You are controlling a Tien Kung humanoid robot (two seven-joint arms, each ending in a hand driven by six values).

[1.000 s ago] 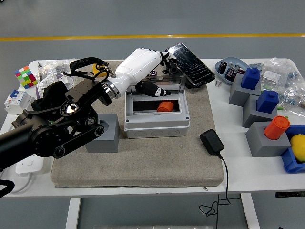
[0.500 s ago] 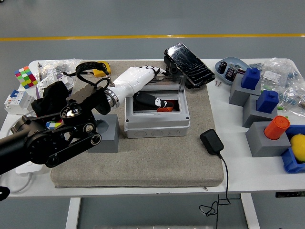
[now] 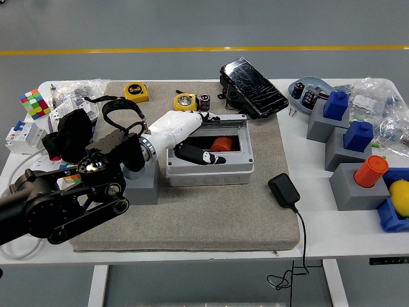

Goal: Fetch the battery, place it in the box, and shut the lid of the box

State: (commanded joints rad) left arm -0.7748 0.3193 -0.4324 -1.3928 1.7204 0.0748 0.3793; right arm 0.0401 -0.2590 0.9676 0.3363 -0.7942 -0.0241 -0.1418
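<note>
The counter [image 3: 192,251] shows its near edge along the bottom, with a grey mat [image 3: 211,217] covering its middle. A black adapter [image 3: 284,190] lies on the mat's right part, its cable running over the near edge, and the mat around it is bare. The left hand [image 3: 185,131] reaches in from the left over the grey box [image 3: 211,169], palm across the box's left rim. Its fingers [image 3: 204,155] are loosely spread and stay above the box, gripping nothing. The orange battery [image 3: 222,144] lies inside the box, against the opening's near edge, just beside the fingers. The clear lid [image 3: 252,86] is on the box's far side, by the fingers. Two tape measures [image 3: 135,91] lie at the mat's far edge.
</note>
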